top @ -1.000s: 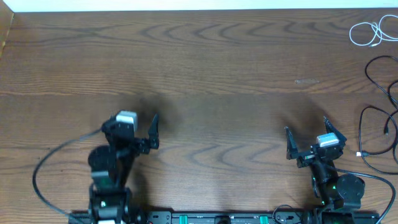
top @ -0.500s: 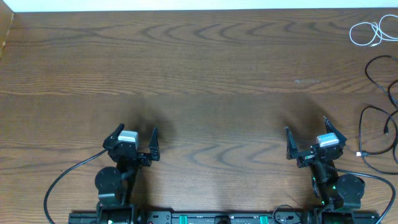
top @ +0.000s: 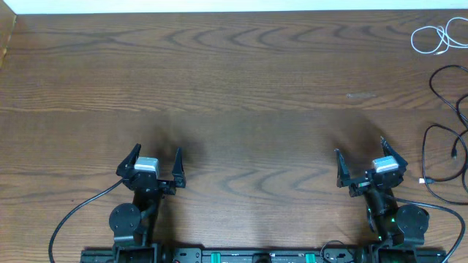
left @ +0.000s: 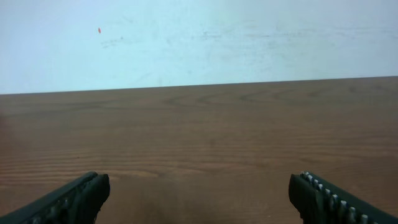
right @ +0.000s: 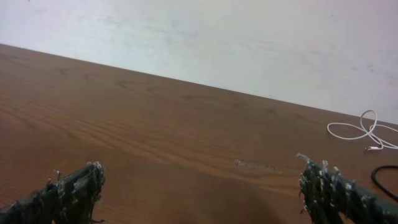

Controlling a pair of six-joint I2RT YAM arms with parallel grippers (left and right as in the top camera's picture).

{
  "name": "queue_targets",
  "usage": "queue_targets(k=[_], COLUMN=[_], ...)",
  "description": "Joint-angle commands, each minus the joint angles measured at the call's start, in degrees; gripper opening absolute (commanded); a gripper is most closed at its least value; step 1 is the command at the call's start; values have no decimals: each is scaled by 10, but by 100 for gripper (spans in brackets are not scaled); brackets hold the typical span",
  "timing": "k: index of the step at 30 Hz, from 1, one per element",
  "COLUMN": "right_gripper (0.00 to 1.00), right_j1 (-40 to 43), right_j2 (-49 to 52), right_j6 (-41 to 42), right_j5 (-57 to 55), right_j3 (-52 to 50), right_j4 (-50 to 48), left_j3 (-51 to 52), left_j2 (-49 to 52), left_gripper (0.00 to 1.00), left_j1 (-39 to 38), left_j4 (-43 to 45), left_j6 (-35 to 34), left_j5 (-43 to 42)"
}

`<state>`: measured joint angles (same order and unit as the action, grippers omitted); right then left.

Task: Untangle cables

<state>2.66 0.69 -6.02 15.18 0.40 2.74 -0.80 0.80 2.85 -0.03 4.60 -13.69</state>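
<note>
My left arm point(top: 146, 179) has pulled back over the last second. It was reaching out and turned a little to the right; now it sits tucked close to its base at the near edge, squared up and facing the far side. My right arm point(top: 382, 179) has not moved at all. Both the left jaws and the right jaws are spread wide and grasp nothing. In each wrist view I see only the bare wood of the surface point(top: 241, 88) between my fingers point(left: 68, 200).

I judge that both arms are now at a rest pose with no cord in hand. Any further pulling apart would have to start with a fresh reach to the right.

The cables are all at the right edge, well apart from my left arm and nearer my right. The white cable point(top: 430, 36) lies in the far right corner as a thin, loose coil of a few loops, and it also shows at the right of my right wrist view point(right: 364, 130). It touches nothing else that I can see. The black cables point(top: 428, 139) lie nearer along the right edge in open, slack loops, with small plug ends pointing left just beside my right arm. They run out of view, so I cannot tell whether the black ones cross each other there. The white one looks already free of them.
</note>
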Motion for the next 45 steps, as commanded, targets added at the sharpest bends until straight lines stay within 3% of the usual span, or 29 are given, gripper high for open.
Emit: queue_targets(k=[1,45], right_gripper=[99,99], right_j1=[-3,-3], right_j2=[-4,-4], right_j6=[9,9], right_j5=[-1,0], right_j3=[-1,-1], right_j4=[3,3], left_j3=[5,5], left_j2=[8,18], left_gripper=[97,97], left_j1=[-1,-1], left_j4=[-27,-27], left_j6=[7,7], left_j5=[-6,-6])
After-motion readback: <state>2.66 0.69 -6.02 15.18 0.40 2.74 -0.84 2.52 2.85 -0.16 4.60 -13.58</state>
